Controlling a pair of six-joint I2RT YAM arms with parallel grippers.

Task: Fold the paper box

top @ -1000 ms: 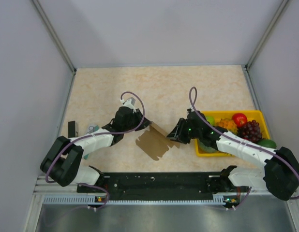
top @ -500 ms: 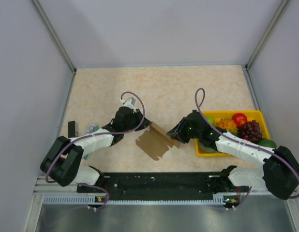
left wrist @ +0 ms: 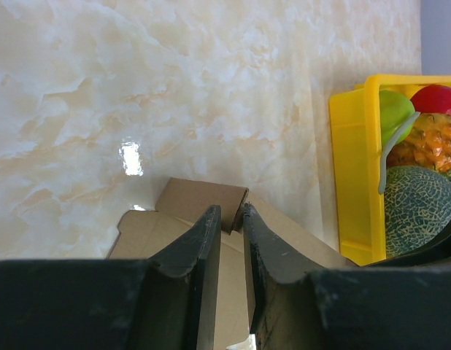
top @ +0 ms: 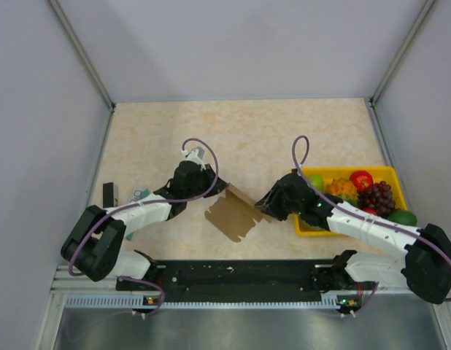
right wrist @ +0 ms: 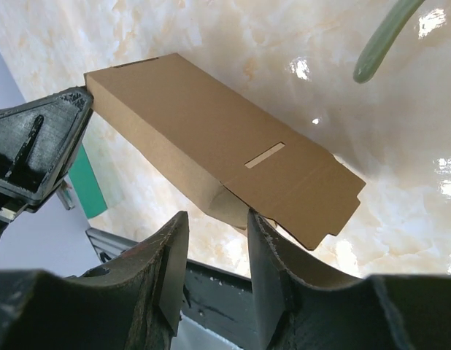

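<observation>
The paper box (top: pixel 231 214) is a flattened brown cardboard sleeve with flaps, held tilted between the two arms near the table's front. My left gripper (top: pixel 215 191) is shut on its left far edge. In the left wrist view the fingertips (left wrist: pixel 233 213) pinch a cardboard flap (left wrist: pixel 200 198). My right gripper (top: pixel 264 203) is open at the box's right end. In the right wrist view its jaws (right wrist: pixel 217 222) stand apart around a small side flap of the box (right wrist: pixel 211 135), with the right finger touching the flap's edge. The left gripper (right wrist: pixel 36 146) shows there at the box's far end.
A yellow tray (top: pixel 392 173) of fruit stands right of the right gripper and shows in the left wrist view (left wrist: pixel 349 146). A teal-and-white packet (top: pixel 139 195) and a small black object (top: pixel 109 195) lie at the left. Grey walls enclose the table.
My right arm has shifted a little right and lower, its gripper closer to the box's right end. The left arm and the box have not moved.
</observation>
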